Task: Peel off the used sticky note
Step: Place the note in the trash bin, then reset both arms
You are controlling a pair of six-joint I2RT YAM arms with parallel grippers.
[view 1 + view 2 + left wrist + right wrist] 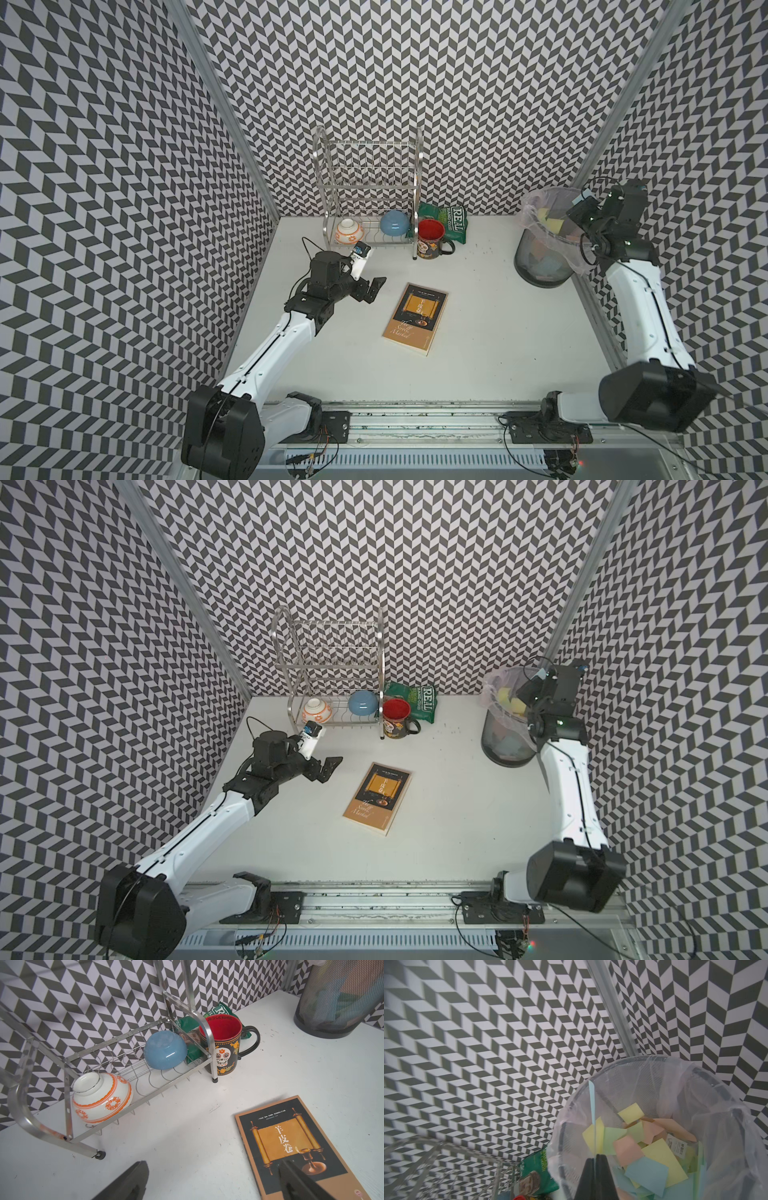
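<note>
**A:** Where is the note (pixel 592 1109)?

**B:** It is pinched in the right hand (pixel 596 1156), whose fingers are pressed together on its lower edge. Seen edge-on, it stands up as a thin pale-blue strip over the bin (pixel 540 266), which is at the right of the frame in a top view.

**A:** So the peel is done?

**B:** I'd judge so. The book (pixel 415 318) lies mid-frame on the surface (pixel 498 332), and I can see no note on its cover. This looks like the disposal step.

**A:** And the left hand (pixel 370 291)?

**B:** It is spread wide and empty. It sits just left of the book in the frame and, as far as I can tell, touches nothing.

**A:** What does the next move call for?

**B:** The right fingers need to part while the note hangs inside the rim, so that it lands on the discarded notes (pixel 660 1155). The hand seems closer to the rim than to the middle of the bin, so reaching a little further in first would be safer. The adhesive edge may also cling to a finger, so opening alone might not free the note.
</note>
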